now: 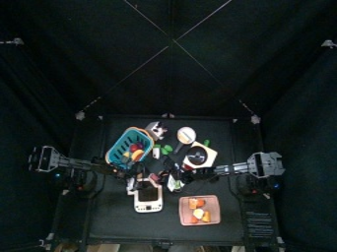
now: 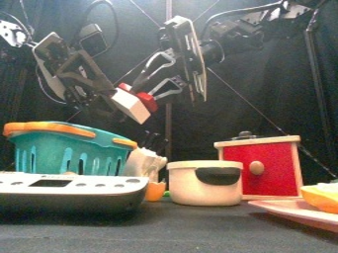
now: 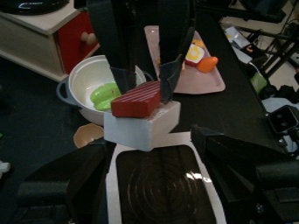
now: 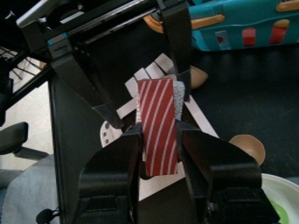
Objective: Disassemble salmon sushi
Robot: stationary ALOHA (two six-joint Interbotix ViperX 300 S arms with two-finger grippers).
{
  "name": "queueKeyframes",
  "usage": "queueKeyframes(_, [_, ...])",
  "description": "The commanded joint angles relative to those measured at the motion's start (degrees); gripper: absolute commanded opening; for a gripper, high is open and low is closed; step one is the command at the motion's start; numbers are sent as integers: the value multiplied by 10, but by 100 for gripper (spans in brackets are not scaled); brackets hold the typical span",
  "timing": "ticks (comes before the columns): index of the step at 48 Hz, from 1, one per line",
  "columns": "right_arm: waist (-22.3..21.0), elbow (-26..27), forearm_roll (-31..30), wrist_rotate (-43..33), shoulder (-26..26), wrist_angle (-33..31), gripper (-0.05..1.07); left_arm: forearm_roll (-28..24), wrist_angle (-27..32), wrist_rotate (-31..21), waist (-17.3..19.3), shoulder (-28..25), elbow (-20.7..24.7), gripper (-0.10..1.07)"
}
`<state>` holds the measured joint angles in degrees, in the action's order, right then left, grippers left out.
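The salmon sushi [image 2: 133, 103] is a smooth white rice block topped with a glossy red, white-striped slab, held in the air above the table. The right gripper [image 4: 158, 118] pinches the striped slab. The left gripper [image 3: 152, 144] stands spread around the block.

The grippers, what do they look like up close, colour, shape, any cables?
Both arms are black and silver-grey. The left gripper and the right gripper each have two long, flat black jaws rising from a blocky black wrist. In the front view, black cables loop above the arms. No markings show.
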<state>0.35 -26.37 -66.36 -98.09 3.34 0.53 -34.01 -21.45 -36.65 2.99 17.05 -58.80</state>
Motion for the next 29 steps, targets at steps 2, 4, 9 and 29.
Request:
queueKeyframes(2, [1,25,-8,2,-5,16,41,9,-6,14,1,3,16,100])
queueKeyframes(4, [2,27,-10,2,-4,19,41,11,-6,20,1,2,18,100])
queueKeyframes(9, [2,32,-10,3,4,25,41,13,-6,36,1,0,22,100])
queueKeyframes(29, [1,35,-11,4,10,25,41,13,-22,69,-6,-22,25,100])
